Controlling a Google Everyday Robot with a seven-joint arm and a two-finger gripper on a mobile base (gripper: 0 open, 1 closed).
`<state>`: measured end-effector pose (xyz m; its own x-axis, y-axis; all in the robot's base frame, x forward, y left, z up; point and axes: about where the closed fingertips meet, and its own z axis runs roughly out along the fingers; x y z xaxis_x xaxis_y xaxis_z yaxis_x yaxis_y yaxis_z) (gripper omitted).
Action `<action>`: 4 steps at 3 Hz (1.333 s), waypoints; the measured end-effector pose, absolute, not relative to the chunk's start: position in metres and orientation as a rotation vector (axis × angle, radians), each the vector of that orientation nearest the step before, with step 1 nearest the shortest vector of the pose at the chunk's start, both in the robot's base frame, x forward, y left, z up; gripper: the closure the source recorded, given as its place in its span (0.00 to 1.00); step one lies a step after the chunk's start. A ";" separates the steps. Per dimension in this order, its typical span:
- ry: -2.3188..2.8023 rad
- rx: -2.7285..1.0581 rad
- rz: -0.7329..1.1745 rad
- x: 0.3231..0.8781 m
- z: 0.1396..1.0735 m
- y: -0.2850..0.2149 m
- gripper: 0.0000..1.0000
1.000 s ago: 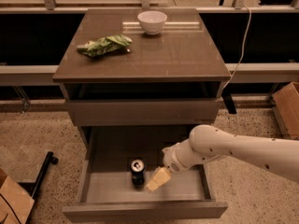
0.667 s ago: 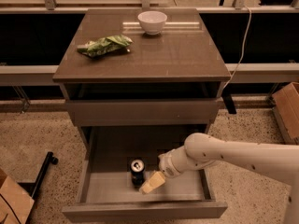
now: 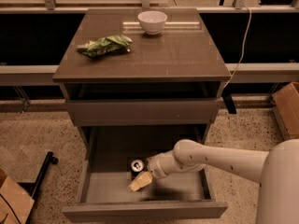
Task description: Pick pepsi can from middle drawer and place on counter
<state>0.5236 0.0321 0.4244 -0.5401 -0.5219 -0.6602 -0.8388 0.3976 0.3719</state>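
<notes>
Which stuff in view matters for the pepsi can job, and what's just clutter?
Job:
- pepsi can, upright in the open middle drawer
- counter
- hand, down in the drawer, close in front of the can

Lying about:
- white bowl, on the counter
- green bag, on the counter
- cardboard box, on the floor at right

The cream-yellow claw [image 3: 141, 181] hangs inside the middle drawer [image 3: 187, 186], whose floor is grey and whose low walls are grey-brown. Just beside the claw stands the pepsi can [image 3: 136, 166], dark and near black, with a silver top. Behind the claw to its right, the arm [image 3: 219, 158] is plain off-white; well above the claw the desk [image 3: 177, 55] is glossy brown-grey and bears a white bowl [image 3: 152, 21] and a mottled green bag [image 3: 105, 45], while the ground [image 3: 32, 134] to the claw's left is speckled beige.
</notes>
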 end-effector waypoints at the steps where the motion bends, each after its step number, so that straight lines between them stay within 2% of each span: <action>1: 2.170 -1.124 1.038 0.531 0.413 0.053 0.00; 2: 2.120 -1.113 1.087 0.533 0.415 0.065 0.18; 4: 2.075 -1.096 1.096 0.529 0.433 0.059 0.66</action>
<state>0.5291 0.0593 0.4326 -0.5201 -0.4061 -0.7513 -0.8495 0.3367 0.4061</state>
